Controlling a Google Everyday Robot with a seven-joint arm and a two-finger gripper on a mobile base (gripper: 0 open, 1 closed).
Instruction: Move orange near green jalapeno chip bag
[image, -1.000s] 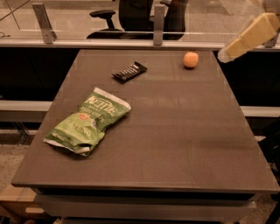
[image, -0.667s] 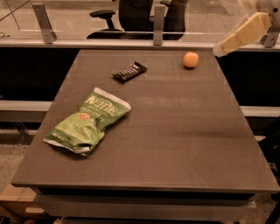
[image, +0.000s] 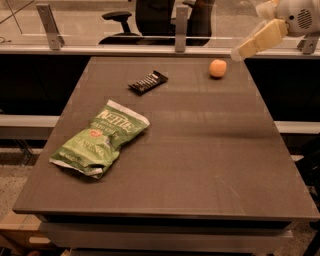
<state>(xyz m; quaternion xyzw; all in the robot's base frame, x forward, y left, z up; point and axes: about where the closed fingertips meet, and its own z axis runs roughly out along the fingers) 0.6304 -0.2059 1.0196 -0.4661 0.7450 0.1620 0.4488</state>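
Observation:
The orange (image: 217, 68) sits on the dark table (image: 200, 165) near its far right corner. The green jalapeno chip bag (image: 100, 139) lies flat on the table's left side, closer to the front, with white "Kettle" lettering facing up. My gripper (image: 240, 50) hangs in the air at the top right. Its pale tip points down and left, just right of the orange and slightly above it, without touching it. It holds nothing that I can see.
A small black snack bar (image: 148, 82) lies at the far middle of the table, between bag and orange. A railing with metal posts (image: 181, 27) runs behind the table. An office chair (image: 150, 17) stands beyond it.
My gripper has moved left and slightly down, closing in on the orange from the right. The orange, bag and snack bar have not moved.

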